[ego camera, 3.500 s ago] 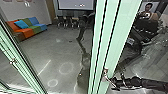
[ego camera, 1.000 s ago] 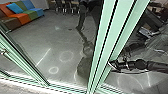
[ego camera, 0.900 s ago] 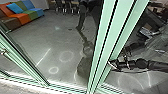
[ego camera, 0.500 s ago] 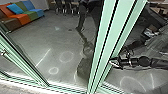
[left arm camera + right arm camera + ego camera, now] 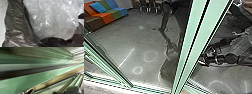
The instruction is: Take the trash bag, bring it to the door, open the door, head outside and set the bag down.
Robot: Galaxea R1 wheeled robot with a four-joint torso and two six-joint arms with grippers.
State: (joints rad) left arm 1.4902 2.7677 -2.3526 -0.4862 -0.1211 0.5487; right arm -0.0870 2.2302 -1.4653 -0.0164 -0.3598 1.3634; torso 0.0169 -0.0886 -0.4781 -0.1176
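Trash bag: dark, glossy plastic with a crumpled clear plastic part, close by the left wrist; not put down outside, as far as can be judged.
Left gripper: cannot tell if it is pinching the bag, though the pick-up looks done.
Right gripper: beside the upright frame of the door; cannot tell its state.
Doorway: carrying the bag here seems done; whether the door is open is unclear.
Glass: a dim arm and bulky shape, probably a reflection.
Still to do: likely finish passing through, then set the bag down.
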